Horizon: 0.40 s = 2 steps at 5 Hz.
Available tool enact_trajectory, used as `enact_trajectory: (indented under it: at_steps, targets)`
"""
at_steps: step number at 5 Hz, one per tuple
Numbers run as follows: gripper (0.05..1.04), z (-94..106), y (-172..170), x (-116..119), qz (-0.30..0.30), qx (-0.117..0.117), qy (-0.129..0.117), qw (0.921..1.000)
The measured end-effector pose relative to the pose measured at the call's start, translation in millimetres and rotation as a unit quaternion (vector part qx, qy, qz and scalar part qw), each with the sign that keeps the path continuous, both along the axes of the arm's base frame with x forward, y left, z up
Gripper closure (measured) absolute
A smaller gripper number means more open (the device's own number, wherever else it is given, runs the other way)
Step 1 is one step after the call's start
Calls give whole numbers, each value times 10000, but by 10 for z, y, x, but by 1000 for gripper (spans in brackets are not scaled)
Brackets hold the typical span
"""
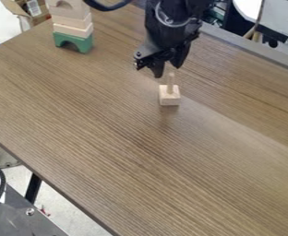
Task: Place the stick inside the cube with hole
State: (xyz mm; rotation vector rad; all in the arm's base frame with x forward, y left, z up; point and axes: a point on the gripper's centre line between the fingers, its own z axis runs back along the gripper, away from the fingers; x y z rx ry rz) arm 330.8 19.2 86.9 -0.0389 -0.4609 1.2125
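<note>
The black gripper [168, 72] hangs down in the upper middle of the camera view, its two fingertips spread apart with nothing held between them. Just below it, a small pale wooden cube [170, 99] rests on the table. A thin wooden stick [171, 83] stands upright at the top of the cube, its lower end appearing to be in the hole; how deep it sits I cannot tell. The stick's upper end is close beneath the fingertips.
A stack of wooden blocks [72, 23] with a green arch block [73, 42] at its bottom stands at the upper left. The brown table [128, 152] has a grey rail [251, 48] along its far right edge.
</note>
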Motion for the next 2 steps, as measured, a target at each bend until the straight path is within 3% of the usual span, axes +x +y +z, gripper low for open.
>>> enact_trajectory:
  at_steps: [1, 2]
  targets:
    - [107, 48, 0, -24, -56, 32, 32, 10000]
    - [85, 131, 34, -28, -65, 307, 134, 9994]
